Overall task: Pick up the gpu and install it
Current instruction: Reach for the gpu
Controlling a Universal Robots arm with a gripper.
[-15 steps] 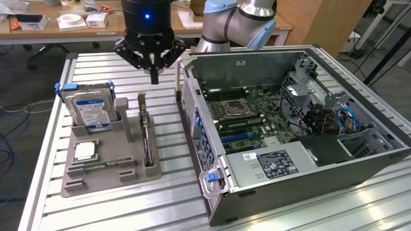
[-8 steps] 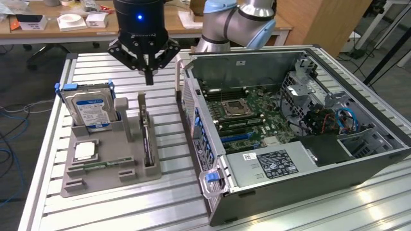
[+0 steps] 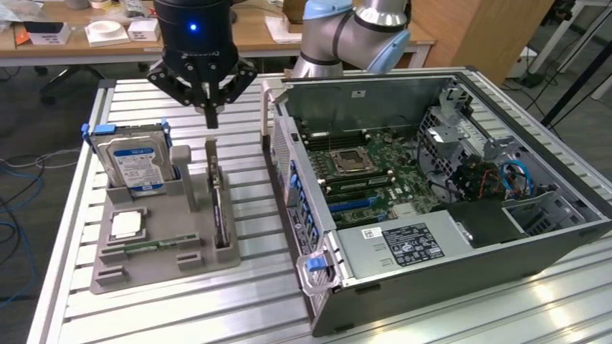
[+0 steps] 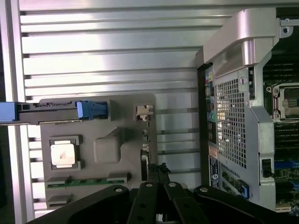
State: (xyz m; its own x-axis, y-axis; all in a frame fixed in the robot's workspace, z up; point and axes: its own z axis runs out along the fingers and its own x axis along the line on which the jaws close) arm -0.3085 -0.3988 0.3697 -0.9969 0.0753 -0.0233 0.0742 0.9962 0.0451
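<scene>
Approach-to-pick step, I'd judge: gripper [image 3: 211, 122], fingers pinched shut and empty, hovers over the gpu [image 3: 219, 208], which stands on edge along the holder [image 3: 158, 269] edge nearest the computer case [image 3: 402, 301]; the grasp calls for fingers opened astride its thin top edge.

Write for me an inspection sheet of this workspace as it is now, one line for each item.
Surface: slatted metal table, carrying a grey holder and an open computer case.
Job's things: gpu stands on edge in the holder's slot nearest the case; not lifted.
Clutter: hard drive upright in the holder; processor and memory stick lying flat in it.
Grippers: gripper hangs above the gpu's far end and appears apart from it.
Cables: blue cables on the floor at the exterior view's left; blue cable inside the case.
Surroundings: wooden desk with white boxes behind.
</scene>
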